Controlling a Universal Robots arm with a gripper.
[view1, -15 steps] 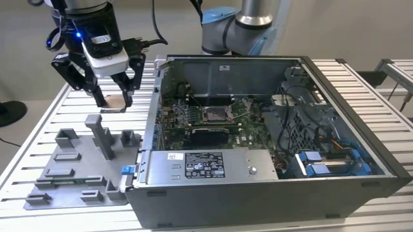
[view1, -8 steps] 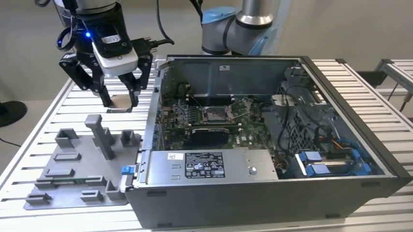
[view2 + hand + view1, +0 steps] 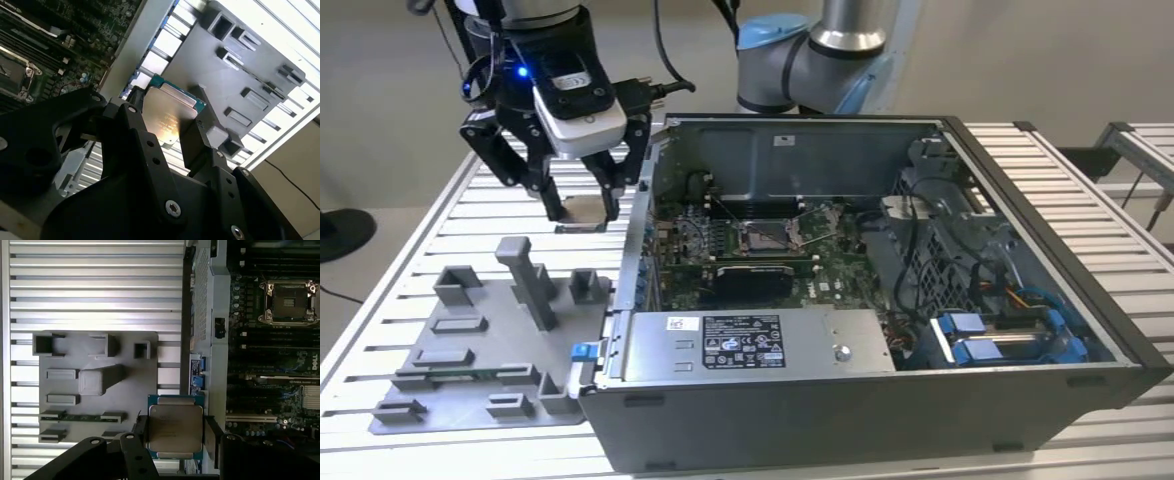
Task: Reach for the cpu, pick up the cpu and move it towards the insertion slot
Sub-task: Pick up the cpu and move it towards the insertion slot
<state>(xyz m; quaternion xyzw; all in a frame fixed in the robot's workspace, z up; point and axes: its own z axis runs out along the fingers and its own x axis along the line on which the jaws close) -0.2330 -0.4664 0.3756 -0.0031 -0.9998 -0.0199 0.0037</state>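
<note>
Found a grey fixture plate (image 3: 467, 350) lying on the slatted bench (image 3: 440, 230) at the exterior view's left, near side. Saw the claw (image 3: 584, 212) hanging just beyond it, above the bench, beside the left wall of the open computer case (image 3: 854, 425) — clamped on the cpu (image 3: 175, 427), gripped by two opposite edges and held clear of the bench, pale face showing in the first wrist view. Spotted the insertion slot (image 3: 763, 236) further right, inside the case on the green board (image 3: 838, 266) — silver frame, dark centre, well apart from the cpu.
</note>
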